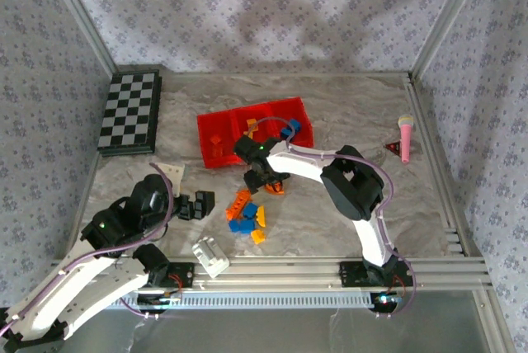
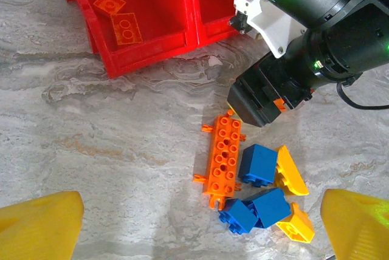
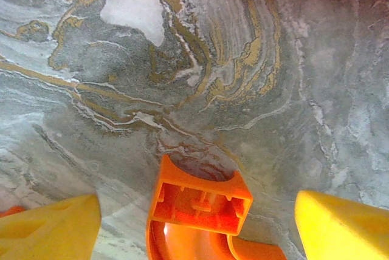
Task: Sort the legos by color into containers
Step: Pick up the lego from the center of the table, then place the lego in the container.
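Top external view, near to far: by the bases, the left gripper hangs with jaws wide, holding nothing, just left of a loose pile of small orange, blue and yellow plastic lego bricks on the marbled table. Just beyond, the right gripper sits low, its yellow fingers apart on either side of one orange brick, not touching it. Farther back, three joined red plastic bins stand in a row, with orange pieces in the left one.

Top view high behind bases, left wrist overlooking same legos, right wrist close above table
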Robot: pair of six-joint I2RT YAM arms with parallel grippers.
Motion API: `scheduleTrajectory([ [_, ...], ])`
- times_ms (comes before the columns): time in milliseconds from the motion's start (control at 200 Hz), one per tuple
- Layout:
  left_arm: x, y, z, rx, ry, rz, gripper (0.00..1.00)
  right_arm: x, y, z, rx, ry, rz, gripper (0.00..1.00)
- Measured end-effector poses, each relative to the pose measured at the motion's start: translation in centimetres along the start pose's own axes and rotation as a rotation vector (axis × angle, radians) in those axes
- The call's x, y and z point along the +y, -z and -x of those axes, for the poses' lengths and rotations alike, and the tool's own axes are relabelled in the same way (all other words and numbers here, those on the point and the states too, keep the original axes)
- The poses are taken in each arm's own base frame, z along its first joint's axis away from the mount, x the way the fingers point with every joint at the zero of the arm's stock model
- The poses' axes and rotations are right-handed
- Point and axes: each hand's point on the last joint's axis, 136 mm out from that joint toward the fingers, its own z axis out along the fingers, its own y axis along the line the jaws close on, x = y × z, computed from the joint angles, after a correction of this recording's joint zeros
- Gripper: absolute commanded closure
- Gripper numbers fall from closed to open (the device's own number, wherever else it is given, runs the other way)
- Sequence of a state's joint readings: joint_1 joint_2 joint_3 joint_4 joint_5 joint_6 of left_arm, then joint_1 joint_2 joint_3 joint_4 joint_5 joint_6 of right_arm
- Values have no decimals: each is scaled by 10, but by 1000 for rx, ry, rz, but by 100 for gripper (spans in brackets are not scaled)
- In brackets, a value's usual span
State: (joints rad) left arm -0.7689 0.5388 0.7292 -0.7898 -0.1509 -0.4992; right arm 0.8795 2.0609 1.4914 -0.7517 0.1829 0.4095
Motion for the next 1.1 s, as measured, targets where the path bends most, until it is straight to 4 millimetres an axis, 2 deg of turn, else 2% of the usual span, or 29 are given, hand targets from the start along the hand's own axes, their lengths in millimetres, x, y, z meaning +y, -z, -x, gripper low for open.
scheduleTrajectory([
  [405, 0, 0, 0, 0, 0, 0, 0, -4, 0, 1, -5, -1, -18, 31],
  [635, 0, 0, 0, 0, 0, 0, 0, -11, 0, 1, -7, -3, -46, 52],
  [840, 0, 1, 0, -3, 0, -1, 0, -15, 4, 2, -15, 0, -60, 57],
  [965, 0, 2, 1, -9, 2, -2, 0, -17, 16, 8, -47, -6, -62, 59],
  [1099, 1, 3, 2, -15, 5, 0, 0, -20, 40, 22, -117, -22, -51, 61],
])
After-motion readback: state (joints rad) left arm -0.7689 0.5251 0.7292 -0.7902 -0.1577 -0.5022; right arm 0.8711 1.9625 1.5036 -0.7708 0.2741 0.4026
